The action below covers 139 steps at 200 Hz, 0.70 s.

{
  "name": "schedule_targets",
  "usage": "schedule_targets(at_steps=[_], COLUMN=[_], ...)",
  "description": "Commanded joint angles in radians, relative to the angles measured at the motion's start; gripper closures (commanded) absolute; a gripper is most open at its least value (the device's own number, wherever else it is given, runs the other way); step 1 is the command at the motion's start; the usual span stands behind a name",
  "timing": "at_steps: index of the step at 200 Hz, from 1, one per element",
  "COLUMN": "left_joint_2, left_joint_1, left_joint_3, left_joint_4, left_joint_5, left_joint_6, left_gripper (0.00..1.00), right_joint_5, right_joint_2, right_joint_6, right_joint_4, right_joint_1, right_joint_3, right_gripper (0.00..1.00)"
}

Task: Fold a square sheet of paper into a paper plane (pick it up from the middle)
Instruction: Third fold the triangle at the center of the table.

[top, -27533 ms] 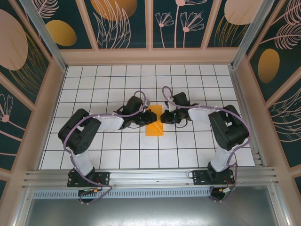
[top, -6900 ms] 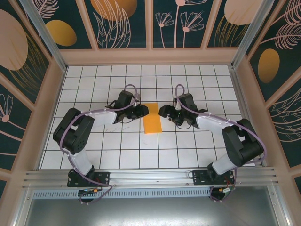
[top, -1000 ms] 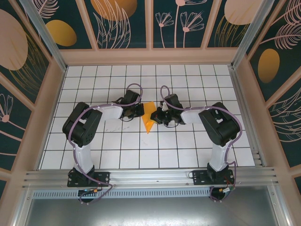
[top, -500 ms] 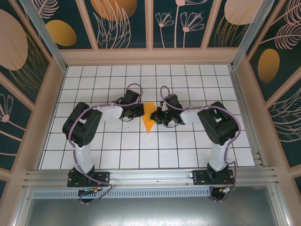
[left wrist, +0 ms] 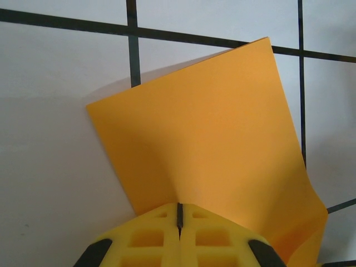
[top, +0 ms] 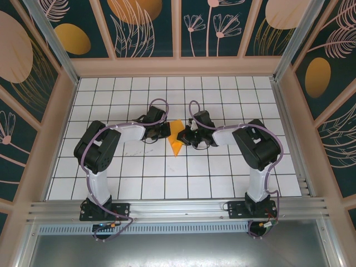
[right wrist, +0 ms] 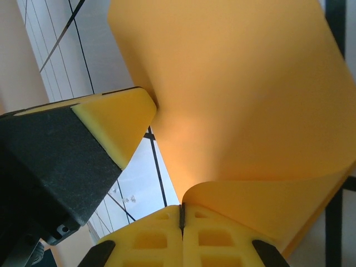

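The bright-orange sheet of paper [top: 176, 138] is folded and bent, standing partly off the white grid table [top: 144, 178] and narrowing to a point at its near end. My left gripper [top: 166, 131] is shut on its left edge, and the paper [left wrist: 211, 133] fans out from the closed yellow tips [left wrist: 179, 207]. My right gripper [top: 187, 137] is shut on the right edge, where the sheet [right wrist: 239, 94] curls up from the closed tips [right wrist: 181, 208]. The left gripper's yellow finger [right wrist: 114, 119] touches the paper just across from it.
Both arms reach inward over the table's middle, their purple cables [top: 158, 103] looping above the wrists. Patterned walls [top: 178, 28] enclose the back and sides. An aluminium rail [top: 178, 208] runs along the near edge.
Seven seconds ago the paper lay flat as a folded rectangle with both grippers apart from it. Now both pinch it and it stands bent. In the last second the right gripper edged slightly left.
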State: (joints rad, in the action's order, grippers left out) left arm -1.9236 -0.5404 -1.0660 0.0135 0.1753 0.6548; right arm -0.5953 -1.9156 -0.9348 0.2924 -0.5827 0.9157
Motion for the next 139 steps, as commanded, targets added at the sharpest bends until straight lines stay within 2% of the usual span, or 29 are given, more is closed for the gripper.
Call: schedule_targets(at_steps=[1,139], left_joint_2=[-0.021,-0.021], left_joint_1=[0.004,0.005], left_joint_3=[0.017,0.02], left_joint_4=[0.022,0.017], left_joint_5=[0.018,0.021], left_joint_6=[-0.017,-0.016], left_gripper=[1.0,1.0], right_joint_5=[0.0,-0.003], right_joint_2=[-0.022,-0.052], right_joint_6=[-0.007,0.011], right_joint_4=[0.022,0.002], right_joint_1=[-0.006,-0.013], right_joint_3=[0.027,0.045], right_gripper=[0.99,0.99])
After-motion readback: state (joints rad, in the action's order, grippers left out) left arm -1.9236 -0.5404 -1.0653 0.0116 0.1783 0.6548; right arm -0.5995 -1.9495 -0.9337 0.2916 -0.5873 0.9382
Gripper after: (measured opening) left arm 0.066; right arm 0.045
